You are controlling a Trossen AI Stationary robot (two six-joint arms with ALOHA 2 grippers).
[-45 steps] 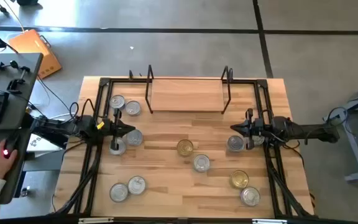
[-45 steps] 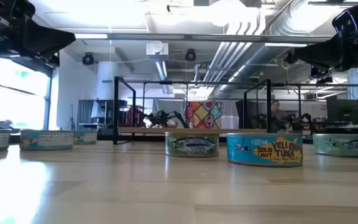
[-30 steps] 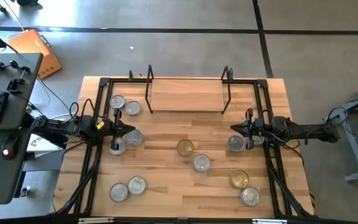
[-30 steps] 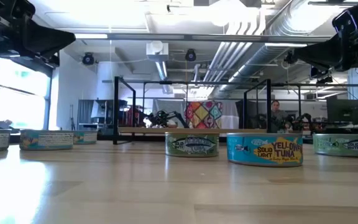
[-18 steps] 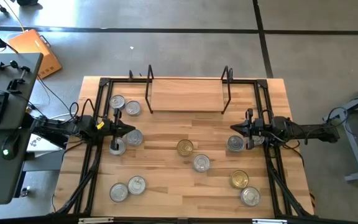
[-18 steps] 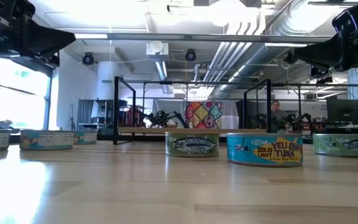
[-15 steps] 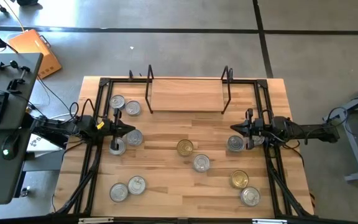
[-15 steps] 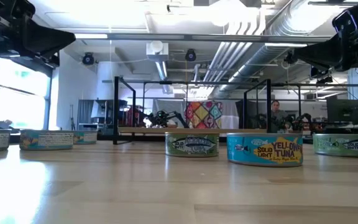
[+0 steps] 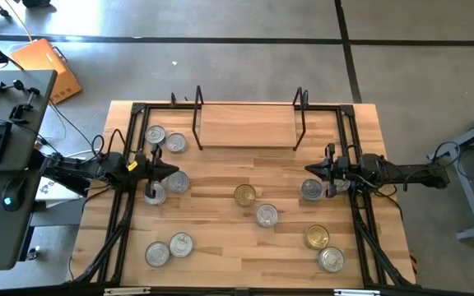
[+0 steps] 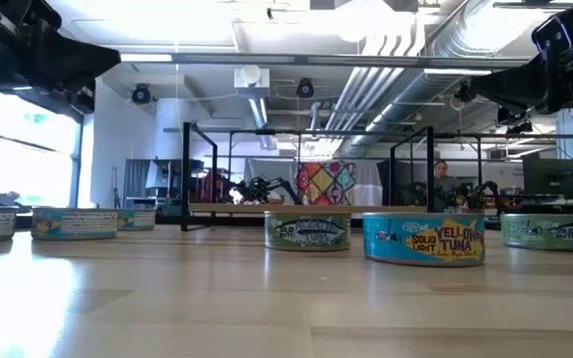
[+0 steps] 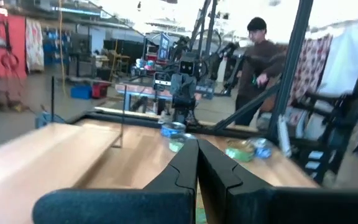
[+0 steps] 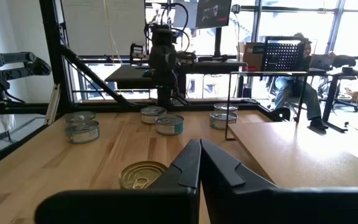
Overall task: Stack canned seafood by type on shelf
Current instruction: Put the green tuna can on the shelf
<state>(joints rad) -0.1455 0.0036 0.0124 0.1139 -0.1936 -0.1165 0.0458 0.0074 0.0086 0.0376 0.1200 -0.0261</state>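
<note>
Two sets of fingers are clenched together and grasp nothing; the left gripper (image 9: 174, 171) hangs above the surface (image 9: 220, 247) at its left side, its fingers (image 11: 182, 168) pressed tip to tip in the left wrist view; the right gripper (image 9: 306, 170) hangs at the right side, pointing inward toward the left one, its fingers (image 12: 188, 165) likewise pressed together. Just beside the left gripper lie two silver-lidded cans (image 9: 164, 187), touching or nearly so; two more cans (image 9: 164, 138) sit near the shelf's left upright; a further pair (image 9: 169, 249) rests at the near left edge. Beside the right gripper lie two silver cans (image 9: 312, 190); a gold-lidded can (image 9: 244, 195) sits at mid-surface with a silver can (image 9: 267, 215) just beside it; a second gold-lidded can (image 9: 317, 238) and a silver one (image 9: 331, 259) lie at the near right. The shelf (image 9: 245, 126), a light-wood board between two black wire uprights, stands at the far edge, with no can on it; all tins lie singly on the surface, none stacked. In the low view a blue can labelled yellowfin tuna (image 10: 424, 240) stands nearest.
</note>
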